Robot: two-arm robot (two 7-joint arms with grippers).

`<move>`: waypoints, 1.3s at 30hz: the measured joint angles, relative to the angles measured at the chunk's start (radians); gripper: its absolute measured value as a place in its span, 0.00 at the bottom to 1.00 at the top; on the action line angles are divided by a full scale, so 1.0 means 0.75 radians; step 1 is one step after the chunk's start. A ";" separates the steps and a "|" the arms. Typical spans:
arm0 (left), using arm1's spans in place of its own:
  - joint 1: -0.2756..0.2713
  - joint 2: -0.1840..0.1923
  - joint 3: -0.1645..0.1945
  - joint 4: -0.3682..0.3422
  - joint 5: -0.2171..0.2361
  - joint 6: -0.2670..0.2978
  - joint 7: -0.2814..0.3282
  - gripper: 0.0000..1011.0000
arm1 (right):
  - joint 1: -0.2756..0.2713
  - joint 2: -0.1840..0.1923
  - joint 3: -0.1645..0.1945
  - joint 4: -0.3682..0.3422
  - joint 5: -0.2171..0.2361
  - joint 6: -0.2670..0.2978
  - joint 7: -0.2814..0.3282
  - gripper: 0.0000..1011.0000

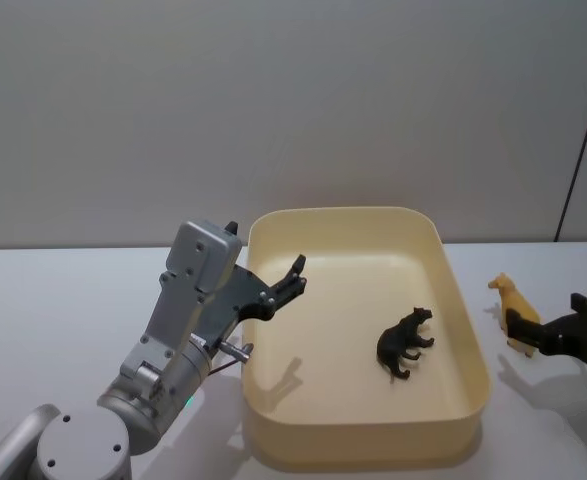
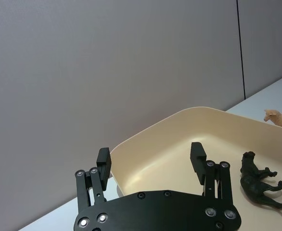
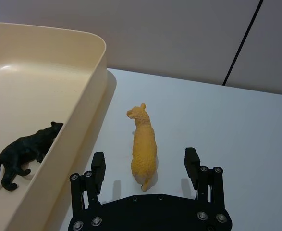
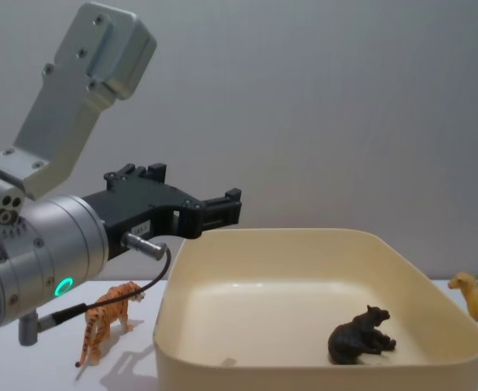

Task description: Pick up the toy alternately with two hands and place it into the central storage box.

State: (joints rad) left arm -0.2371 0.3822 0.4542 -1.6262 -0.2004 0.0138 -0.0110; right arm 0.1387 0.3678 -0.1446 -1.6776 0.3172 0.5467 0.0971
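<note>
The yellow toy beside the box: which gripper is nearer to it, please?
Right. The right gripper, open, flanks the yellow toy; the left gripper hovers over the left of the box.

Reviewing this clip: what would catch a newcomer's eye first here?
The big cream-yellow storage box sits in the centre, with a black panther toy lying inside. The left gripper hangs open over the box's left rim, while the right gripper, open, straddles a yellow toy animal right of the box. A tiger toy stands left of it.

Cream box (image 1: 353,440), black panther (image 1: 405,343), yellow llama (image 3: 144,144), striped tiger (image 4: 108,319).
</note>
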 joint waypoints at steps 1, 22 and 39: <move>0.000 0.000 0.000 0.000 0.000 0.000 0.000 0.99 | 0.007 -0.004 -0.003 0.012 -0.004 -0.002 0.001 0.99; 0.000 0.000 0.000 0.000 0.000 0.000 0.000 0.99 | 0.150 -0.102 -0.066 0.265 -0.102 -0.057 0.041 0.93; 0.000 0.000 0.000 0.000 0.000 0.000 0.000 0.99 | 0.186 -0.127 -0.081 0.331 -0.126 -0.068 0.049 0.45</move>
State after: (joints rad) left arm -0.2372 0.3821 0.4542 -1.6262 -0.2004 0.0138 -0.0109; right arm 0.2785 0.2727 -0.2054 -1.4296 0.2230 0.4959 0.1341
